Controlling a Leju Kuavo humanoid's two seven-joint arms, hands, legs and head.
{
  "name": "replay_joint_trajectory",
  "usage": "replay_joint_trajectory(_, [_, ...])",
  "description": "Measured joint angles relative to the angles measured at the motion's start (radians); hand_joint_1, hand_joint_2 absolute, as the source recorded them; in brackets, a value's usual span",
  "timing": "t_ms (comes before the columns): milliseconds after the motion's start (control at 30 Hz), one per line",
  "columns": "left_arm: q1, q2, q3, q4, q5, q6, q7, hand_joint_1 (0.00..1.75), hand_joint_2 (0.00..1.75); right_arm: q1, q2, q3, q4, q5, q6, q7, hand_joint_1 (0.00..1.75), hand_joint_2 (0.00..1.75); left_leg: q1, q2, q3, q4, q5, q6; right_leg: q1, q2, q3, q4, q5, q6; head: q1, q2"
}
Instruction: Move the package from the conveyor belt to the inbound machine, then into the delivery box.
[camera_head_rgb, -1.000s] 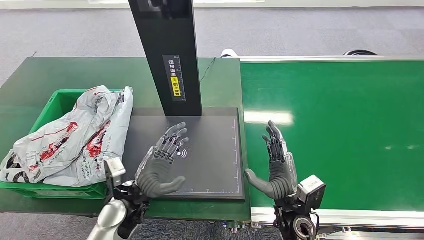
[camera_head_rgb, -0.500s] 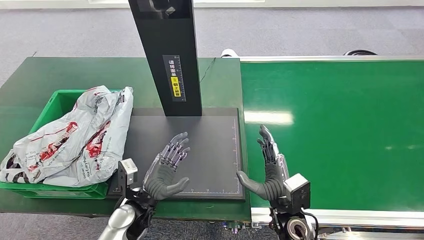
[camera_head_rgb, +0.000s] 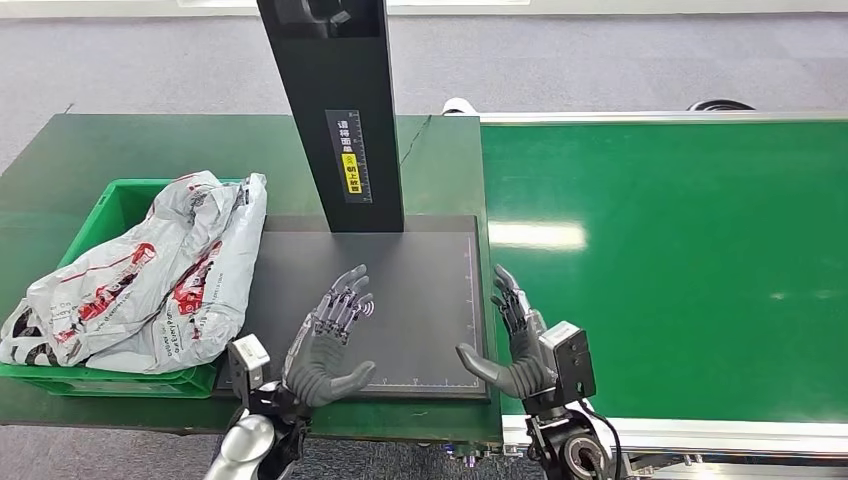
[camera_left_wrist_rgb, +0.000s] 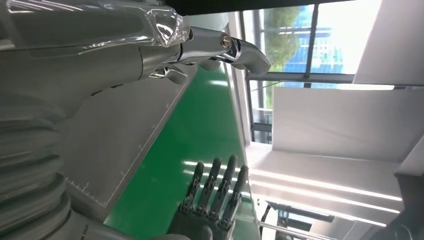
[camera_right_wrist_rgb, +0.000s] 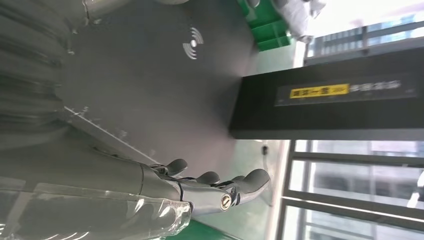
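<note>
Left hand (camera_head_rgb: 325, 345) and right hand (camera_head_rgb: 520, 345) spread open, holding nothing.

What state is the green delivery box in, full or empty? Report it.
Full. A white printed package fills the delivery box, bulging above its rim and draping over the side next to the scanner pad.

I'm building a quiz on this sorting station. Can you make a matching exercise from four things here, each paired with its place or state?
Things:
1. grey plastic package
2. left hand
3. right hand
4. black scanner post

Places or states:
A. open, at the edge of the green conveyor belt
B. upright at the back of the dark scanning pad
C. lying in the green crate
D. open, above the dark scanning pad

Pairs: 1-C, 2-D, 3-A, 4-B
</note>
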Motion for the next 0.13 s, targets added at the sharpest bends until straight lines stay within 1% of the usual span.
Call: replay_joint_trajectory(133, [0.009, -0.006, 0.009, 0.0, -0.018, -0.006, 0.017, 0.0, 1.75, -0.004, 0.0, -0.002, 0.024, -0.007, -0.002, 0.012, 0.0, 1.75, 0.0, 0.0, 0.0, 0.0, 0.0, 0.0, 0.0, 0.0, 0.0, 0.0, 0.0, 0.0, 0.0, 0.0])
